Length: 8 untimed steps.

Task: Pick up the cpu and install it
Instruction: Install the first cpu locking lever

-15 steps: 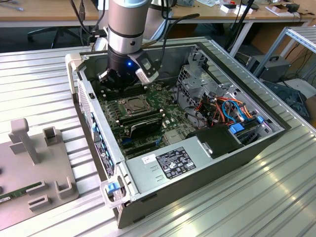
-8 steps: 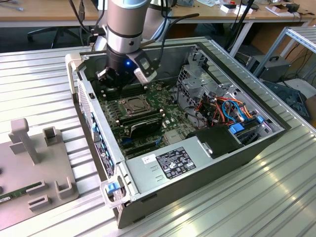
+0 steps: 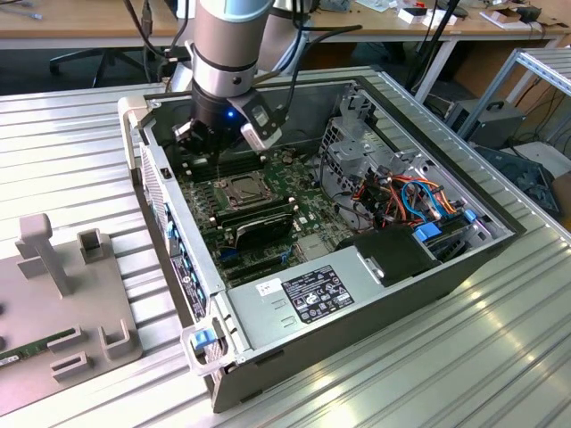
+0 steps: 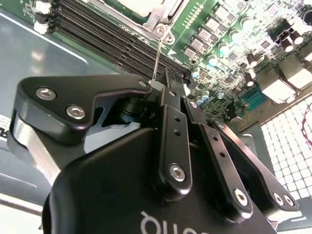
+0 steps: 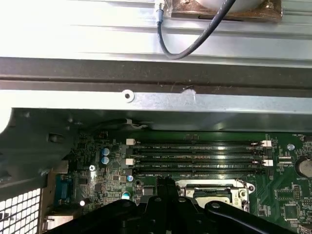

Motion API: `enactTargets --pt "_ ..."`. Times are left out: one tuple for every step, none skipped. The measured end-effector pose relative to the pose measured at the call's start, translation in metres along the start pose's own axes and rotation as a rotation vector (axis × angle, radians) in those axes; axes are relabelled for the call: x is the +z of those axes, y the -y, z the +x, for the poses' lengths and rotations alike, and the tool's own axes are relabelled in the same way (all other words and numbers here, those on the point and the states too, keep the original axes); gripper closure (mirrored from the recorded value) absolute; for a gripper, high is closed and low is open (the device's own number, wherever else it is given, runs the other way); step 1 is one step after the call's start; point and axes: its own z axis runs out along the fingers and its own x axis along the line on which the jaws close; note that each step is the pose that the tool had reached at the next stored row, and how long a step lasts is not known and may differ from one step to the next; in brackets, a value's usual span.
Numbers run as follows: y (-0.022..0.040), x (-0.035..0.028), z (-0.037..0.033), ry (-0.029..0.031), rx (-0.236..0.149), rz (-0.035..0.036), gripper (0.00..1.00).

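Observation:
My gripper [image 3: 219,159] hangs inside the open computer case, over the motherboard just beyond the square socket [image 3: 243,189] with its metal frame. In both wrist views the fingers [image 4: 169,80] [image 5: 165,187] are pressed together, with no chip between them. They are above the black memory slots [image 5: 195,157], right beside the socket [image 5: 214,192]. A thin metal lever rod [image 4: 157,56] rises from the socket's corner to the side of the fingertips. A pale silver face, apparently the cpu [image 4: 140,4], lies inside the socket frame.
The case walls [image 3: 178,259] stand close on the exterior view's left. A power supply [image 3: 312,294] sits at the case's near end, and drive bays with orange and blue cables [image 3: 410,201] lie to the exterior view's right. A grey fixture holding a green memory stick [image 3: 31,348] lies outside the case.

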Motion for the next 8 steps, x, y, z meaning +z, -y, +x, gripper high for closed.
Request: enactTargets --pt "0.0 0.0002 -0.0015 -0.0001 0.0 0.0001 0.89" --pt "0.0001 0.0006 -0.0031 0.0 0.0 -0.0001 0.89" --pt "0.0003 0.0013 -0.0062 0.0 0.0 -0.0001 0.89" --pt "0.0005 0.0019 -0.0089 0.0 0.0 0.0 0.89" --pt "0.0007 0.0025 -0.0116 0.0 0.0 0.0 0.89" --pt "0.0008 0.003 -0.0135 0.0 0.0 0.0 0.89" --pt "0.0008 0.0031 -0.0146 0.0 0.0 0.0 0.89" --pt "0.0008 0.0031 -0.0146 0.0 0.0 0.0 0.89"
